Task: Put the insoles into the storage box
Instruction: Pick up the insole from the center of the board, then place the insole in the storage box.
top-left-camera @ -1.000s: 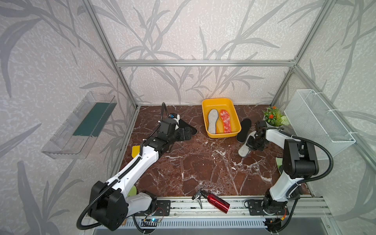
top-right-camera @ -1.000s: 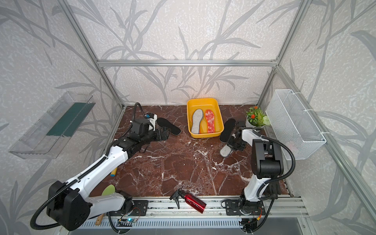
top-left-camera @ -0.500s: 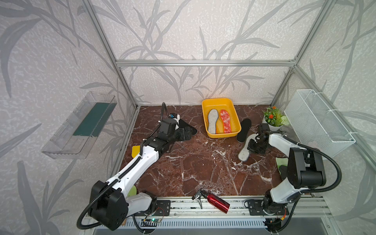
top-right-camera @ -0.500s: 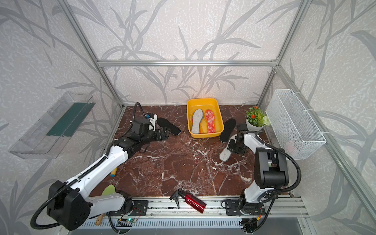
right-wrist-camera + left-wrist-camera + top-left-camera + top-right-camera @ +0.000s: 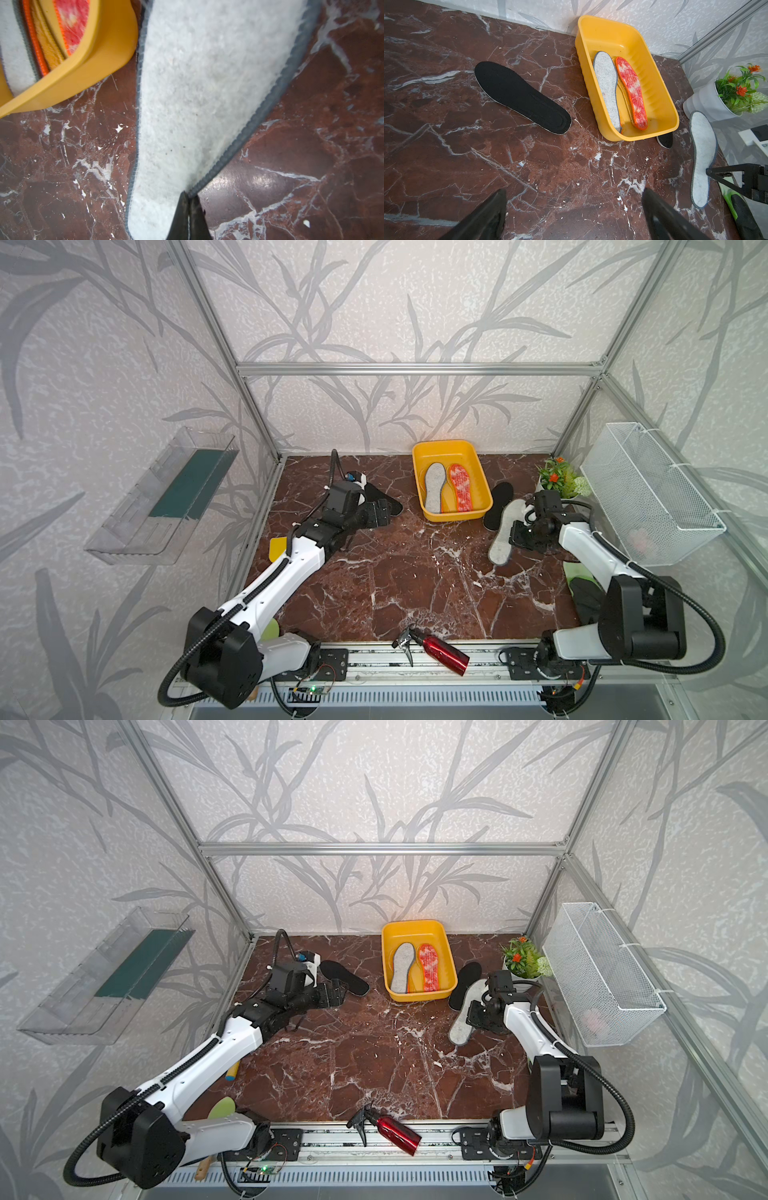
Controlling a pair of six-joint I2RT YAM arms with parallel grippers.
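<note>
The yellow storage box (image 5: 451, 448) (image 5: 415, 926) (image 5: 600, 31) (image 5: 108, 68) stands at the back of the marble table. In it lie a grey felt insole (image 5: 434, 489), a red-orange mottled insole (image 5: 460, 487) and a yellowish insole edge between them. My right gripper (image 5: 188, 197) (image 5: 519, 533) is shut on the rim of a second grey felt insole (image 5: 197, 93) (image 5: 505, 531) (image 5: 467, 1017), just right of the box. A black insole (image 5: 498, 506) lies beside it. My left gripper (image 5: 574, 191) (image 5: 384, 514) is open, with nothing between its fingers, near another black insole (image 5: 521, 97) (image 5: 345, 977).
A potted plant (image 5: 561, 481) stands at the back right under a white wire basket (image 5: 648, 493). A red spray bottle (image 5: 436, 649) lies at the front edge. There is a yellow scraper (image 5: 277, 547) by the left arm, a clear tray (image 5: 162, 497) on the left wall and a green-black item (image 5: 582, 585) near the right arm.
The right arm's elbow has swung down toward the front right while its gripper keeps hold of the grey insole, which has been lifted off the table. The left arm has not moved.
</note>
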